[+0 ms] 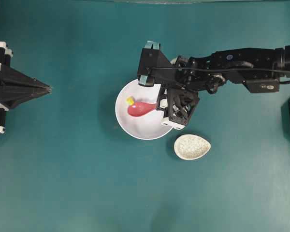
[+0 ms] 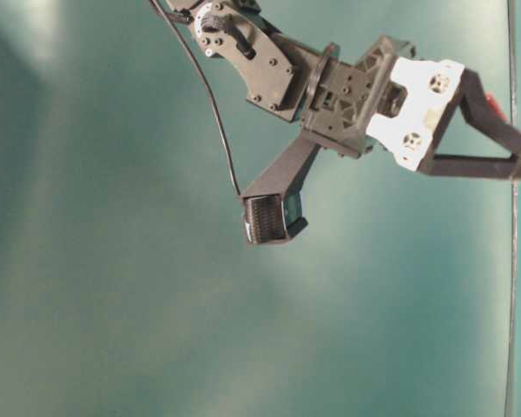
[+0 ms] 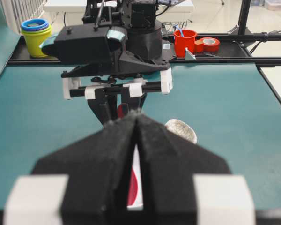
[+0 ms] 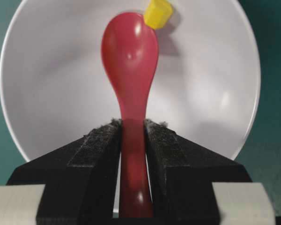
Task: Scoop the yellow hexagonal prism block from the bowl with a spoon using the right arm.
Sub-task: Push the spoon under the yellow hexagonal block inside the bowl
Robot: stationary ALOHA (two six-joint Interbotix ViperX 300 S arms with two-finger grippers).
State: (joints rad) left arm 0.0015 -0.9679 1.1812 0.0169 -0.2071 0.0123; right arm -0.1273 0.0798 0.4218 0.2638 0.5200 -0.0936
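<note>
A plain teal tabletop (image 1: pixel 63 169) carries everything, with the white bowl (image 1: pixel 128 128) near its middle as the landmark. Inside the bowl, the right gripper (image 4: pixel 133 136) has its fingers (image 4: pixel 96 150) clenched on the handle of the pink-red spoon (image 4: pixel 129 61), whose scoop lies on the bowl's floor. The yellow hexagonal prism block (image 4: pixel 158 13) sits in the bowl, touching the scoop's far tip. Just beside the bowl lies a small speckled oval dish (image 1: pixel 192 147). Well away from the bowl, the left gripper (image 3: pixel 136 123) hangs with fingers pressed together, grasping nothing. Beyond the tabletop's far edge stand stacked coloured cups (image 3: pixel 35 33), a red cup (image 3: pixel 185 42) and red tape (image 3: pixel 209 44).
</note>
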